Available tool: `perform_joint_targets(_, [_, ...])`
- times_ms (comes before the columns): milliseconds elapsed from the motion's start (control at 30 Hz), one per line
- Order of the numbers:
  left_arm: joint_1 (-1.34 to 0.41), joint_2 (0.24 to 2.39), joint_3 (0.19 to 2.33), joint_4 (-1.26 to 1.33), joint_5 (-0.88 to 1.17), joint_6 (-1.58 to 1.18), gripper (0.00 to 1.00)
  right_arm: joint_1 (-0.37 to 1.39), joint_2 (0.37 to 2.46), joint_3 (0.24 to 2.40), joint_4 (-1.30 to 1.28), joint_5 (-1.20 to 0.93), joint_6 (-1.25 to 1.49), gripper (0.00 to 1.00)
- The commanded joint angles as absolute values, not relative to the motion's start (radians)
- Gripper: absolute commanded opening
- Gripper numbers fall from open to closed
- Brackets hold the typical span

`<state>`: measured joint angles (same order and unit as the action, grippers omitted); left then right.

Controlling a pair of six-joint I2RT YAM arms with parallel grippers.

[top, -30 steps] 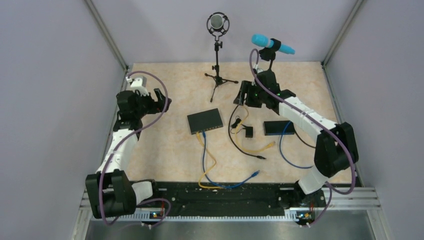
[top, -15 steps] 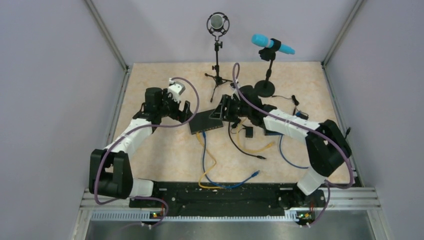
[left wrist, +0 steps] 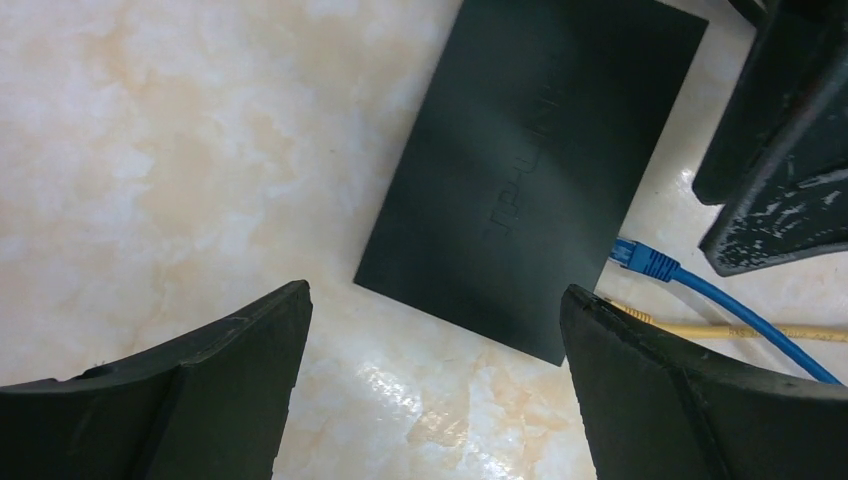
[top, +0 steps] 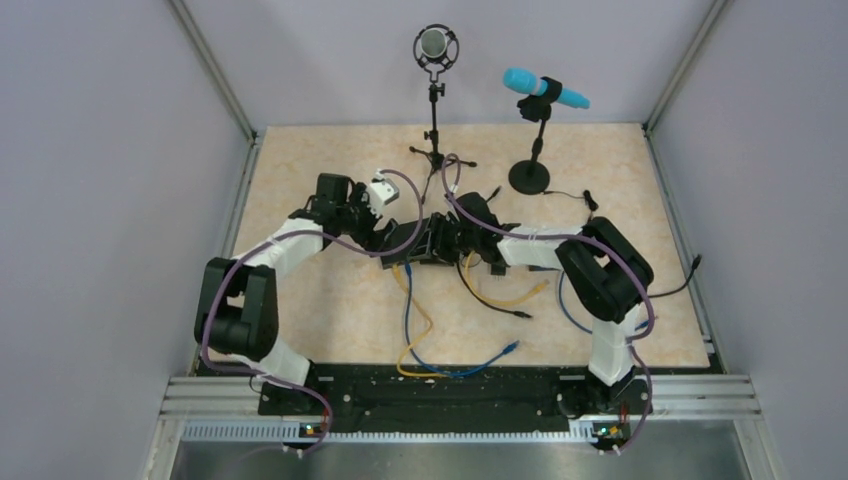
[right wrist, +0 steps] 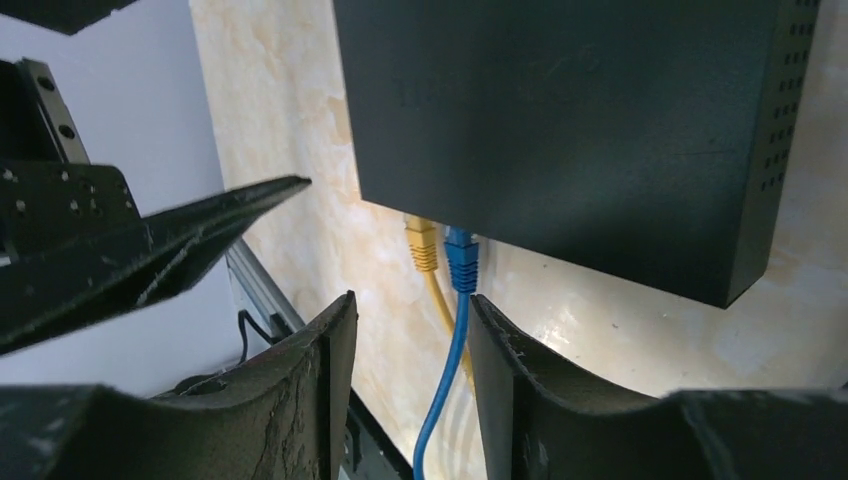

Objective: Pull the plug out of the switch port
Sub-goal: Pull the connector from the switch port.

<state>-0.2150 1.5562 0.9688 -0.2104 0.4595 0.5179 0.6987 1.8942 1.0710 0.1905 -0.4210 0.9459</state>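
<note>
The flat black switch (left wrist: 530, 170) lies on the marble table, with a blue plug (left wrist: 645, 260) and a yellow plug (left wrist: 625, 312) in its near edge. In the top view both grippers cover most of the switch (top: 405, 253). My left gripper (left wrist: 435, 340) is open and hovers over the switch's left corner (top: 385, 238). My right gripper (right wrist: 412, 305) is open just below the ports. The blue cable (right wrist: 445, 370) runs between its fingers, close to the right finger (right wrist: 520, 390). The blue plug (right wrist: 461, 258) and yellow plug (right wrist: 422, 245) sit just ahead of the fingertips.
Blue and yellow cables (top: 412, 330) trail from the switch toward the near edge. A small black adapter (top: 497, 265) and a loose yellow cable end (top: 540, 290) lie to the right. A tripod microphone stand (top: 435, 150) and a round-based stand (top: 528, 178) are behind.
Both arms swung in from the table's sides to the switch. The left gripper came from the far left, the right from the back right, and both now crowd over it.
</note>
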Motion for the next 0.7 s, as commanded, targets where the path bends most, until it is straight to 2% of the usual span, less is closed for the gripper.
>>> perform_joint_targets(0, [-0.244,1.604,1.017,-0.259,0.485,0.604,0.99,0.707,1.929,1.071,0.275,-0.426,0.992,0.44])
perform_joint_targets(400, [-0.288,1.682,1.054,-0.319,0.464,0.645,0.99,0.709,2.004,1.058,0.347,-0.423,1.06,0.4])
perform_joint_targets(667, [-0.313,1.689,1.041,-0.324,0.486,0.662,0.99,0.708,2.013,1.033,0.376,-0.427,1.074,0.41])
